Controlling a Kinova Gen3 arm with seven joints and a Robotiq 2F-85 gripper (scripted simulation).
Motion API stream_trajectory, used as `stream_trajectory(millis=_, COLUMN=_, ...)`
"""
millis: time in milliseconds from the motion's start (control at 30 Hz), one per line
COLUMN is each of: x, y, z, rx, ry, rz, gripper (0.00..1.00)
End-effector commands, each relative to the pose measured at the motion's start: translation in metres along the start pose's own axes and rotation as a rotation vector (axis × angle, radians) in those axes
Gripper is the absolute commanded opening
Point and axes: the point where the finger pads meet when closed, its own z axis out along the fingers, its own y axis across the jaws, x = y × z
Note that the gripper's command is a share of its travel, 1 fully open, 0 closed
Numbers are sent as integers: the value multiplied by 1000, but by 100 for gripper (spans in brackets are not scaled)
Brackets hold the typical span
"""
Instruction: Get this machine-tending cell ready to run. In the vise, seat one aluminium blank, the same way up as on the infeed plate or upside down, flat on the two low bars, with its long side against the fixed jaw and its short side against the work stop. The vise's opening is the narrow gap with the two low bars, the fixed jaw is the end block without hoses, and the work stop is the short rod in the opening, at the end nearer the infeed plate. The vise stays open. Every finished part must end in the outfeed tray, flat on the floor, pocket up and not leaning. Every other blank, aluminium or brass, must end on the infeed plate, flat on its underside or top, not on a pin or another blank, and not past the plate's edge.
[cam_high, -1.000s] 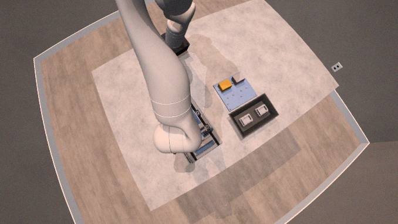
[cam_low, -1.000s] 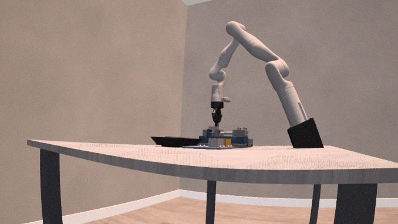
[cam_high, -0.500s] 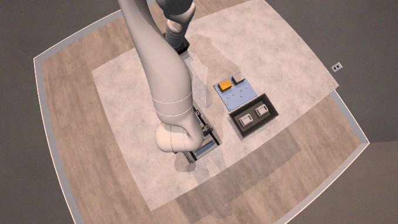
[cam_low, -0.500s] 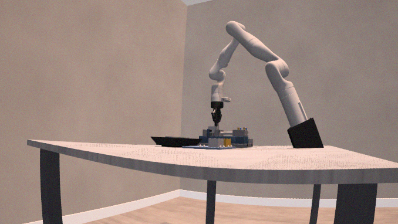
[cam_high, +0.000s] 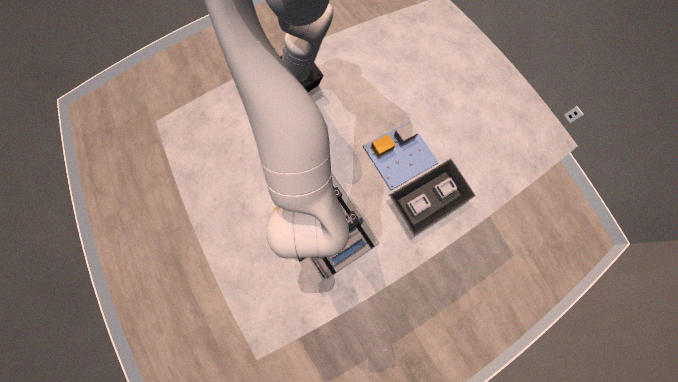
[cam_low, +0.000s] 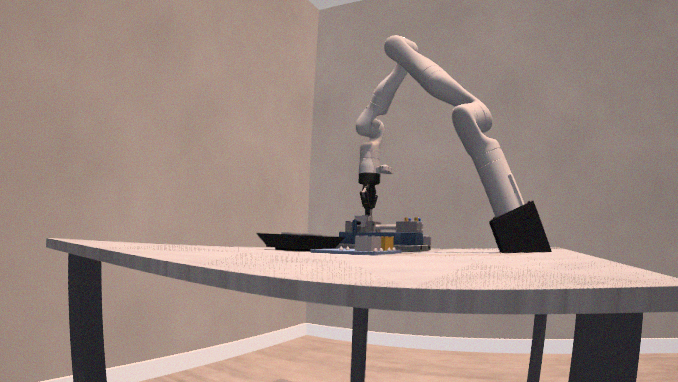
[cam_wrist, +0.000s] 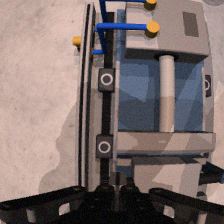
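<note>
My gripper (cam_wrist: 117, 181) is shut and empty. It hangs just above the vise (cam_wrist: 160, 95), over the black side strip with two ringed bolts (cam_wrist: 105, 112). The hose block (cam_wrist: 167, 27) is at the top of the wrist view, and a grey rod (cam_wrist: 166, 92) runs from it to a grey jaw (cam_wrist: 160, 142). A pale grey surface (cam_wrist: 157, 172) lies past that jaw; I cannot tell whether it is a blank. From above, my arm hides most of the vise (cam_high: 350, 237). On the blue infeed plate (cam_high: 402, 160) lie a brass blank (cam_high: 384, 145) and an aluminium blank (cam_high: 405, 133). Two finished parts (cam_high: 418, 204) (cam_high: 446, 189) lie flat in the outfeed tray (cam_high: 432, 196).
Small pins (cam_high: 400, 162) stand on the infeed plate. Blue hoses with yellow fittings (cam_wrist: 125, 25) stick out from the hose block. The arm's black base (cam_low: 520, 227) stands at the back of the table. In the side view the gripper (cam_low: 369, 206) is directly over the vise (cam_low: 385, 231).
</note>
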Motion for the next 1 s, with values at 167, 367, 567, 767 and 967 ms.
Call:
stream_trajectory(millis=167, x=-2, y=1, z=-2, rx=6, ry=-7, rz=9, gripper=0)
stream_trajectory(millis=367, x=-2, y=3, z=-2, rx=6, ry=-7, rz=9, gripper=0)
stream_trajectory(millis=567, x=-2, y=4, z=-2, rx=6, ry=-7, rz=9, gripper=0)
stream_trajectory(millis=767, x=-2, y=5, z=-2, rx=6, ry=-7, rz=9, gripper=0)
stream_trajectory(millis=967, x=-2, y=7, z=-2, rx=6, ry=-6, rz=9, gripper=0)
